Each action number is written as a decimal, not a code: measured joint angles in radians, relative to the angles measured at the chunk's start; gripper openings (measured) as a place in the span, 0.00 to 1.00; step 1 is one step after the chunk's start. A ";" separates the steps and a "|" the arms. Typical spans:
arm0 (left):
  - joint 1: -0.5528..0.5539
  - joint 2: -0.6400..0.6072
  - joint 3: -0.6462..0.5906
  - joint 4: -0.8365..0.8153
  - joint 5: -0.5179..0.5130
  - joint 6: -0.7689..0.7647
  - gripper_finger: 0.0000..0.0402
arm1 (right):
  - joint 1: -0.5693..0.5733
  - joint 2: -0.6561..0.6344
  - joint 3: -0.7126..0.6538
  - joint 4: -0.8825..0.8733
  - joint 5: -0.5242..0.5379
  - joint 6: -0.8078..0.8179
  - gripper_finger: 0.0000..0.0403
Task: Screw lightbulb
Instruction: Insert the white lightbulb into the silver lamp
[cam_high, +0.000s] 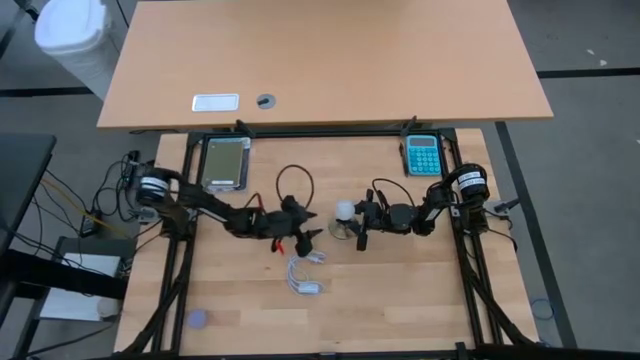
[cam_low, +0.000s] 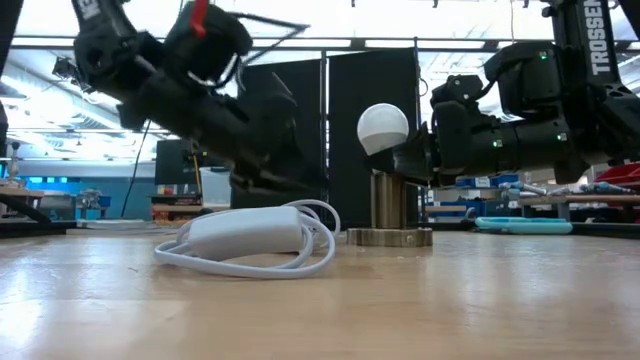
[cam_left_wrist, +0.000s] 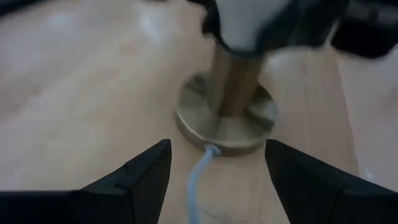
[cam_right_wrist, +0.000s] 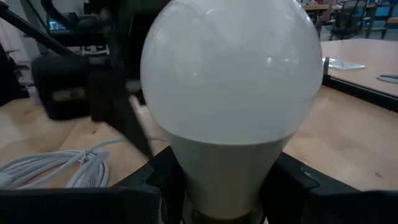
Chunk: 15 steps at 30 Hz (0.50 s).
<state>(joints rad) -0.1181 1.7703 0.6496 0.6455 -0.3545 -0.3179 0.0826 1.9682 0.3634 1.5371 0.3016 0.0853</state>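
Observation:
The white lightbulb (cam_low: 383, 128) stands upright, globe up, over the brass socket post (cam_low: 390, 200), whose round disc base (cam_low: 390, 237) rests on the table. My right gripper (cam_low: 408, 160) comes from the table's right and is opening around the bulb; the bulb fills the right wrist view (cam_right_wrist: 233, 81). My left gripper (cam_left_wrist: 217, 171) is open and empty, low over the table just left of the socket base (cam_left_wrist: 227, 118), pointing at it. A coiled white cable (cam_low: 250, 235) lies on the table beside the base, and one strand (cam_left_wrist: 199, 180) runs to the disc. My right gripper has the bulb's tapering neck (cam_right_wrist: 224, 168) below the globe between its two fingers (cam_right_wrist: 155, 177), one on each side. The fingers come level from the table's right. The bulb is upright above the post; the fingers hide whether its screw base is in the socket.
A blue calculator (cam_high: 422, 155) lies at the back right and a silver device (cam_high: 225, 163) at the back left. A larger desk (cam_high: 320, 60) stands beyond the far edge. A small bluish disc (cam_high: 197, 319) lies near the front left.

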 joint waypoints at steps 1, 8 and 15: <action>0.000 0.028 0.015 0.003 0.012 0.000 0.66 | 0.000 0.000 0.000 -0.001 0.000 0.000 0.41; 0.003 0.191 0.143 0.020 0.040 0.076 0.66 | 0.000 0.000 0.000 0.002 0.000 0.004 0.41; 0.024 0.216 0.183 0.018 0.046 0.107 0.66 | 0.000 0.001 0.000 0.002 0.000 0.015 0.41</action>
<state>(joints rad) -0.0937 1.9865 0.8322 0.6636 -0.3088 -0.2105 0.0826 1.9694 0.3634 1.5393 0.3018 0.1005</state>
